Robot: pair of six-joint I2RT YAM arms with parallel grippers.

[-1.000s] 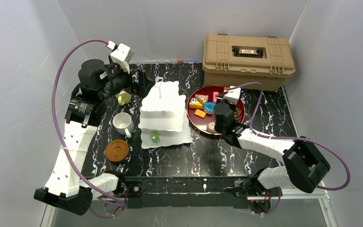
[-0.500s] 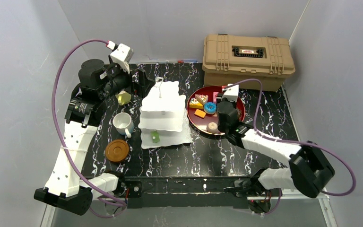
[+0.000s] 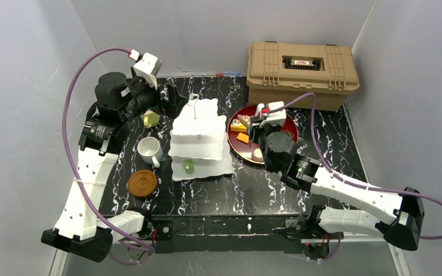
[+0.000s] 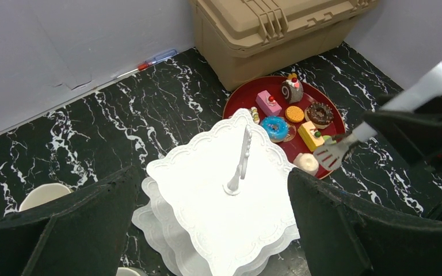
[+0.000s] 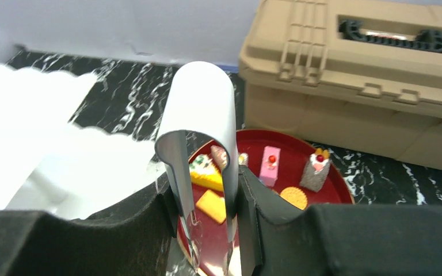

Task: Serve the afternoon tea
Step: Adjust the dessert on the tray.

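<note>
1. Right gripper [image 5: 207, 204]: closed on steel tongs [image 5: 201, 109], tips over the red tray [image 4: 242, 99], left of centre, beside a yellow slice [image 4: 309, 135].
2. Left gripper [image 4: 210, 227]: wide open, empty, hovering at the far-left side of the stand [image 3: 198, 135].
3. Risks: the smooth tongs may twist in the fingers; a glossy toy pastry could squirt free; the carry could clip the stand's thin post.
4. Stand: white, three scalloped tiers; one green pastry [image 3: 189, 167] on the lowest.
5. Tray: round, lacquer-shiny. Table [image 3: 253, 190]: black, marbled.
</note>
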